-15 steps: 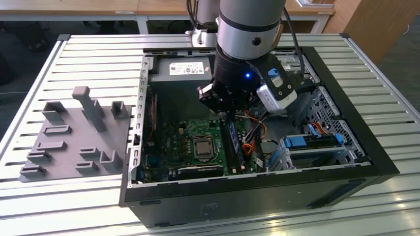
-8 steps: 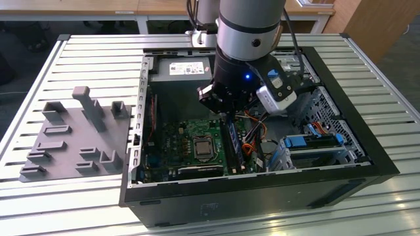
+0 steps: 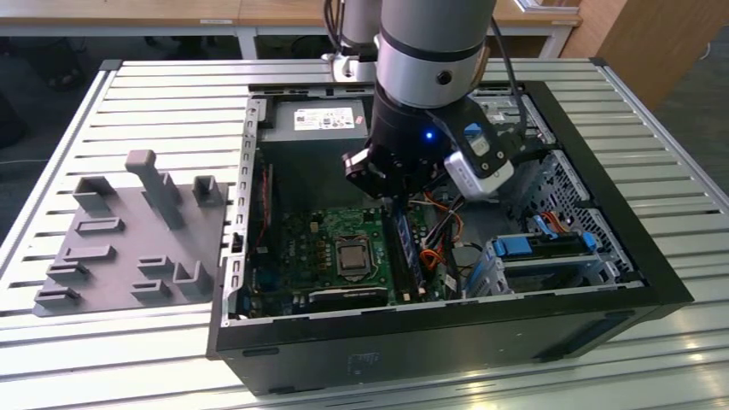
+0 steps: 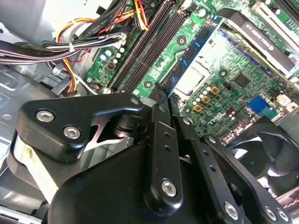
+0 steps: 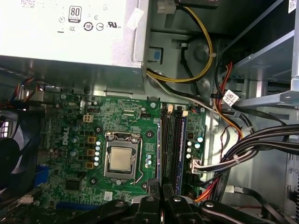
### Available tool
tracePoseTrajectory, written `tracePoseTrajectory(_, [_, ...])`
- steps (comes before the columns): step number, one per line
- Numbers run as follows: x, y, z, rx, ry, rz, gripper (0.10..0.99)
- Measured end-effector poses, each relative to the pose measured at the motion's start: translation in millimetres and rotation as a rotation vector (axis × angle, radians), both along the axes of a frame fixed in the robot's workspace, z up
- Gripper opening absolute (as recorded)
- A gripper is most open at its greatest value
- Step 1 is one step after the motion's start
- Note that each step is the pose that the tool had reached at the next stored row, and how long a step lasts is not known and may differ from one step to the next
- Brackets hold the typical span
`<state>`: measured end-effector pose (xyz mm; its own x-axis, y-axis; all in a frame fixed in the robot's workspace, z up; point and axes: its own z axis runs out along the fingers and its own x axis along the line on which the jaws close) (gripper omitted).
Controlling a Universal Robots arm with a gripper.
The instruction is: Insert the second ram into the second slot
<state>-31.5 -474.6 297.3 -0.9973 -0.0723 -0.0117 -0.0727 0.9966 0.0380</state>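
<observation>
One arm reaches down into the open case (image 3: pixel 638 256) in the exterior view, its gripper (image 3: pixel 401 198) low over the board (image 3: pixel 330 256), just beside the CPU socket (image 3: pixel 345 256) toward the exterior view's right. You can see the RAM slots (image 5: pixel 170 140) in both wrist views, running as a dark row next to the socket. A blue ram stick (image 4: pixel 192 53) is held on edge at the fingertips above the board in the second wrist view, its chips facing the camera; the same blue strip (image 5: pixel 181 144) shows in the first wrist view. The stick's near end runs under the fingers (image 4: pixel 161 116), which meet at a narrow tip there, so the jaws look pressed nearly together at that end of the stick; they pinch it. Black cables (image 5: pixel 252 149) bundle past the slots on the far side from the socket, and the power supply (image 5: pixel 70 37) sits beyond the board. A grey fixture (image 3: pixel 125 239) lies outside the case.
</observation>
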Motion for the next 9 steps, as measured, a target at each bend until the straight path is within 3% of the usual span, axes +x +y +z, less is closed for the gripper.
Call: tracePoseTrajectory(9, [0.0, -0.1, -2.3, 0.000, 0.0000, 0.000, 0.137])
